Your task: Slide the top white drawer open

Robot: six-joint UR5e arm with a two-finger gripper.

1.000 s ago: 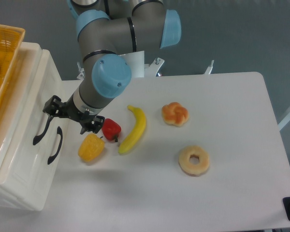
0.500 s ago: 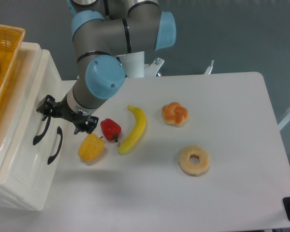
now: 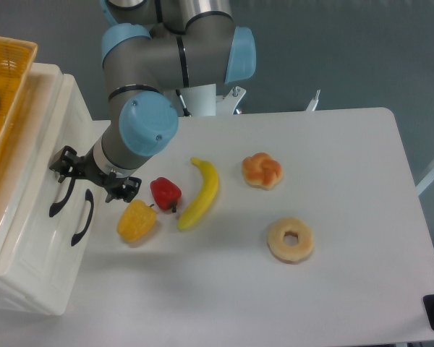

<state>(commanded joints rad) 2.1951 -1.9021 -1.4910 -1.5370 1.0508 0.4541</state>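
At the frame's left, the gripper [image 3: 71, 173] reaches the top drawer [image 3: 30, 163] handle to hook it for pulling; the fingers are wide open.

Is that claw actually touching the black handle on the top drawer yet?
Cannot tell. From the only camera, the claw overlaps the upper end of the top drawer's black handle, but it hides whether its fingers actually touch it.

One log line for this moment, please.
phase: reaching handle | gripper: at top white drawer handle, jaws open | drawer: closed
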